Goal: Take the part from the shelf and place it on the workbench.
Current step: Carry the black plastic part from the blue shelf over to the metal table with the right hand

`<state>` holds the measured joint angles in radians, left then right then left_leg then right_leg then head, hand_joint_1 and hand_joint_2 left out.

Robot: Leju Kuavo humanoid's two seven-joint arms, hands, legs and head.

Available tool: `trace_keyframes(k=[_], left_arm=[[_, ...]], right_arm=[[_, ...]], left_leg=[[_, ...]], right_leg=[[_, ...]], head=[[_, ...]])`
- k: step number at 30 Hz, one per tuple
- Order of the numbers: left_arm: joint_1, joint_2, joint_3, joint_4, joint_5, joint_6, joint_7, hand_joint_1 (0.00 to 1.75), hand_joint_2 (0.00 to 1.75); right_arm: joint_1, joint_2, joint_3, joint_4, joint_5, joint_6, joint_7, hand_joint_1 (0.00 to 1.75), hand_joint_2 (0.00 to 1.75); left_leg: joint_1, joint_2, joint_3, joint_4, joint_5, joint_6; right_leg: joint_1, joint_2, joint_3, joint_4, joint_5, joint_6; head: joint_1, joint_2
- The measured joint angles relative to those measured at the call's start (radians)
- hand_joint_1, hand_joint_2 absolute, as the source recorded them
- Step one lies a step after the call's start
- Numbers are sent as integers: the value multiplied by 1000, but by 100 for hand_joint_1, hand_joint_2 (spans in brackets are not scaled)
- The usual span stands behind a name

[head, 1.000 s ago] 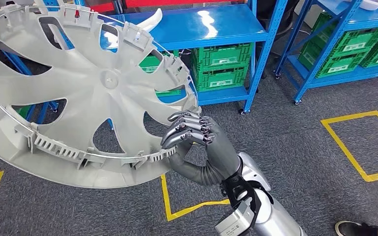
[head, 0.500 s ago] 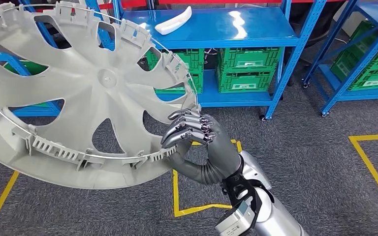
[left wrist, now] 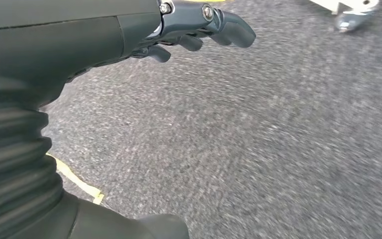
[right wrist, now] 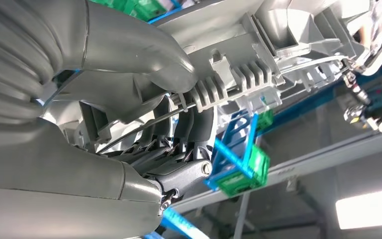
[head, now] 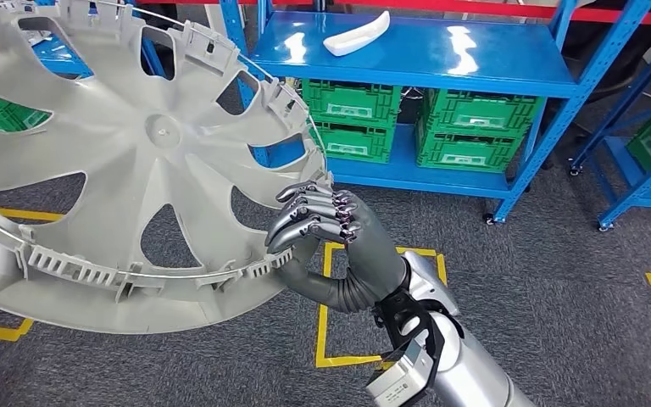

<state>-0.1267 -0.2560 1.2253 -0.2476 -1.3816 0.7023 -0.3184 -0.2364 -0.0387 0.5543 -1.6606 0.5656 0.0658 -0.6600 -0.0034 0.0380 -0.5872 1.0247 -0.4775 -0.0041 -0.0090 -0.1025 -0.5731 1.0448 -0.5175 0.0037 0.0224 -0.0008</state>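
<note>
A large pale grey wheel cover (head: pixel 127 161), its ribbed inner side toward me, fills the left of the head view. My right hand (head: pixel 326 242) grips its rim at the lower right, fingers curled over the edge. In the right wrist view the thumb (right wrist: pixel 144 55) presses on the clip-lined rim of the wheel cover (right wrist: pixel 258 55). My left hand (left wrist: pixel 179 30) hangs over grey carpet with its fingers slightly curled and nothing in them.
A blue shelf rack (head: pixel 441 51) stands ahead with a white curved part (head: pixel 356 34) on top and green crates (head: pixel 466 127) below. More blue racks stand at the right (head: pixel 644 144). Yellow tape outlines (head: pixel 322 314) mark the grey carpet.
The whole scene has slid rightward, so the camera has turned left. My right hand keeps the same grip on the wheel cover, which sits a little further left and higher.
</note>
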Motion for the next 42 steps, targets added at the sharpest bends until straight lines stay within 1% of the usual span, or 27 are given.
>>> trace_keyframes(k=[1,3,5,6,7,8,10,12,14,15,17,19,21,22,23,25,27,28,30,32,34,35,36,37,38,40,42], left_arm=[[0,0,0,-2,0,0,1,0,175],[-2,0,0,-4,0,0,1,0,175],[-3,-1,0,-6,0,0,2,0,175],[-1,-1,0,-6,2,0,2,0,175],[0,-1,0,-7,5,0,0,0,175],[0,-1,1,-8,10,0,-3,0,175],[0,-1,4,-10,16,0,-12,0,175],[1,0,5,-10,14,0,-17,0,175],[5,0,6,-10,9,0,-21,0,175],[8,1,7,-10,8,0,-22,0,175],[10,2,8,-10,1,0,-19,0,175],[12,3,8,-9,-11,0,-5,0,175],[15,5,8,-9,-20,0,10,0,175],[18,7,8,-8,-23,0,13,0,175],[19,8,8,-8,-24,0,16,0,175],[20,11,9,-8,-25,0,18,0,175],[18,12,9,-8,-25,0,19,0,175],[19,12,9,-8,-26,0,20,0,175],[21,13,9,-7,-31,0,31,0,175],[20,14,9,-4,-41,0,52,0,175],[18,17,9,3,-48,0,66,0,175],[18,19,9,8,-48,0,67,0,175],[19,21,9,13,-46,0,67,0,175],[21,23,9,17,-43,0,64,0,175],[22,25,9,21,-38,0,55,0,175],[20,29,10,25,-20,0,24,0,175],[14,34,10,27,-1,0,-10,0,175]], right_arm=[[-3,1,0,2,0,1,-1,175,175],[-6,1,0,6,-2,2,-2,175,175],[-6,0,0,13,-3,3,-4,175,175],[-6,0,0,16,-3,4,-5,175,175],[-6,0,0,19,-4,5,-6,175,175],[-7,-1,0,22,-7,7,-7,175,175],[-12,-1,0,28,-17,11,-10,175,175],[-26,-1,0,36,-33,15,-11,175,175],[-39,-1,0,43,-49,18,-10,175,175],[-43,0,0,46,-55,18,-9,175,175],[-44,0,0,48,-65,12,-10,175,175],[-40,0,0,52,-71,-3,-12,175,175],[-32,0,0,58,-73,-14,-12,175,175],[-29,0,0,61,-73,-16,-12,175,175],[-26,0,0,63,-74,-16,-12,175,175],[-25,0,0,65,-74,-17,-12,175,175],[-25,0,0,66,-74,-18,-13,175,175],[-25,0,0,66,-74,-19,-13,175,175],[-25,0,0,66,-71,-25,-12,175,175],[-20,-2,0,66,-65,-43,-12,175,175],[-4,-9,-2,66,-62,-69,-15,175,175],[8,-14,-5,66,-60,-83,-17,175,175],[20,-18,-9,66,-55,-96,-19,175,175],[33,-21,-15,66,-49,-107,-20,175,175],[46,-22,-21,64,-38,-116,-20,175,175],[66,-23,-32,53,-12,-127,-18,175,175],[80,-23,-42,36,11,-131,-18,175,175]], left_leg=[[3,-10,0,-4,5,7],[7,-31,-2,-9,13,17],[6,-55,-7,-6,15,21],[6,-68,-10,-3,15,21],[7,-81,-13,1,15,20],[8,-95,-15,6,15,18],[9,-120,-24,19,12,10],[10,-139,-35,25,13,-6],[13,-155,-43,21,20,-22],[14,-150,-45,21,21,-27],[12,-109,-66,63,-5,-36],[12,-61,-118,178,-65,-43],[15,-47,-162,278,-101,-48],[16,-44,-158,277,-91,-49],[17,-38,-137,239,-67,-48],[12,-3,-61,100,-13,-42],[5,23,-17,18,7,-28],[1,22,-16,12,4,-22],[3,-1,-16,5,10,-8],[8,-22,-12,-5,18,7],[10,-44,-12,-9,23,16],[10,-57,-14,-9,23,18],[9,-70,-15,-8,23,18],[9,-84,-16,-6,23,19],[9,-98,-17,-3,23,18],[9,-125,-20,5,21,13],[9,-146,-27,13,20,1]], right_leg=[[-1,20,-7,19,-15,6],[-5,74,-49,114,-69,14],[-5,95,-109,235,-117,17],[-6,98,-125,265,-119,18],[-7,99,-122,256,-101,18],[-8,103,-100,210,-68,17],[-13,137,-40,82,-13,15],[-13,163,-15,21,-1,8],[-10,152,-16,17,2,-5],[-9,142,-13,12,5,-12],[-12,118,-9,3,11,-26],[-11,94,-8,0,11,-33],[-9,69,-8,0,10,-35],[-9,57,-8,0,10,-35],[-9,46,-7,0,9,-34],[-7,25,-3,1,6,-28],[-2,10,0,0,3,-18],[0,2,2,-1,3,-13],[-2,-9,9,-5,0,1],[-5,24,-2,30,-27,11],[-6,78,-54,138,-84,15],[-6,91,-87,202,-110,16],[-6,97,-111,246,-121,16],[-5,100,-120,258,-113,15],[-5,103,-109,230,-87,13],[-8,129,-51,104,-22,8],[-8,154,-13,18,6,3]], head=[[1,0],[6,0],[9,0],[10,0],[10,0],[11,0],[12,0],[12,0],[12,0],[12,0],[5,0],[-1,0],[-2,0],[-2,0],[-2,0],[-2,0],[-1,0],[-1,0],[0,0],[1,0],[6,0],[8,0],[10,0],[10,0],[11,0],[13,0],[14,0]])
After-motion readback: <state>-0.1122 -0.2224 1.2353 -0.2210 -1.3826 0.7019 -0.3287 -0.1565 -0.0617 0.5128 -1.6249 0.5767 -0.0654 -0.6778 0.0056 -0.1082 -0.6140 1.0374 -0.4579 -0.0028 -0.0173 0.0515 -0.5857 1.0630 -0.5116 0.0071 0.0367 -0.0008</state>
